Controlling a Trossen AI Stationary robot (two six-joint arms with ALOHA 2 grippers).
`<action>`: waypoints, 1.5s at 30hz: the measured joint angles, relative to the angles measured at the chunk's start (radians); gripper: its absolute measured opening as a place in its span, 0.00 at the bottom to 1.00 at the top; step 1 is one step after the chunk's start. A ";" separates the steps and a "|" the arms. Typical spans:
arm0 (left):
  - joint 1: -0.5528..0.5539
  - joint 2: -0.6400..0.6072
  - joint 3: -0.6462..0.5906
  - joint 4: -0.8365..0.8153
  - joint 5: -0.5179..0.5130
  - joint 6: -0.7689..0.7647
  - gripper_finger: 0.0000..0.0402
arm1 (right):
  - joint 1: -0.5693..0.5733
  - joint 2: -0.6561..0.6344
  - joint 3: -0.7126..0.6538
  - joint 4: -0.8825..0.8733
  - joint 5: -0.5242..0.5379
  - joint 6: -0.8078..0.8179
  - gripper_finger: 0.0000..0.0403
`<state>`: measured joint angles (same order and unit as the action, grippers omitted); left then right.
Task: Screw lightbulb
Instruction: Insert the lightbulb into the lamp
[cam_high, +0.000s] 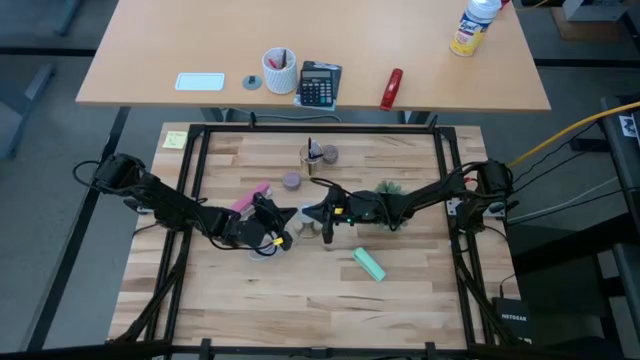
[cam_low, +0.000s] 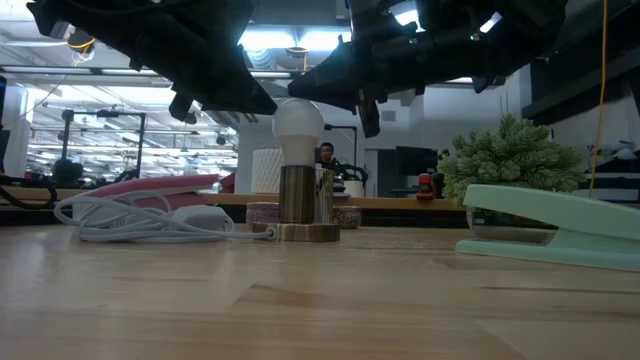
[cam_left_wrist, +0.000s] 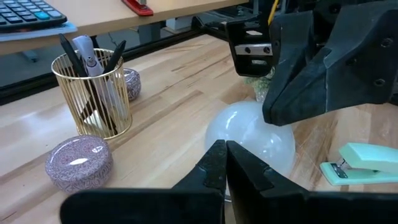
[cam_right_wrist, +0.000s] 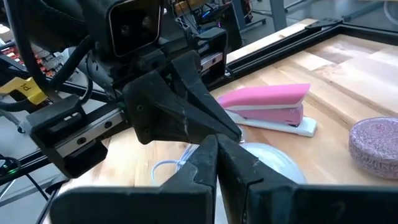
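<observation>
At left of centre in the high view, the left gripper (cam_high: 283, 237) hovers with jaws pressed together, empty. Centre of the low view, the frosted-white rounded lightbulb (cam_low: 298, 122) stands upright in its metal socket (cam_low: 299, 195), long axis vertical, dome up. Right of it, the right gripper (cam_high: 322, 213) also shows clenched, empty jaws. Seating looks done or nearly; next likely a final twist or check.

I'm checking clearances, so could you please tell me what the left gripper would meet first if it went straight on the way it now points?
Most likely the lightbulb, just past the left gripper; the right gripper is beyond.
</observation>
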<state>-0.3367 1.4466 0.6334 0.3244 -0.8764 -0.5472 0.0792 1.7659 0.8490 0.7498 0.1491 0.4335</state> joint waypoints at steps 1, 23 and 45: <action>0.000 0.000 0.000 0.000 0.000 0.000 0.00 | 0.000 -0.001 0.000 0.000 0.011 0.000 0.04; -0.038 -0.054 0.000 0.002 -0.002 0.035 0.00 | -0.001 -0.006 0.002 0.009 0.135 -0.050 0.04; -0.055 -0.042 0.000 -0.055 0.139 -0.006 0.00 | -0.001 -0.009 0.004 -0.085 0.169 -0.071 0.04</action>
<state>-0.3920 1.4045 0.6338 0.2692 -0.7376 -0.5531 0.0780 1.7569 0.8532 0.6650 0.3176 0.3622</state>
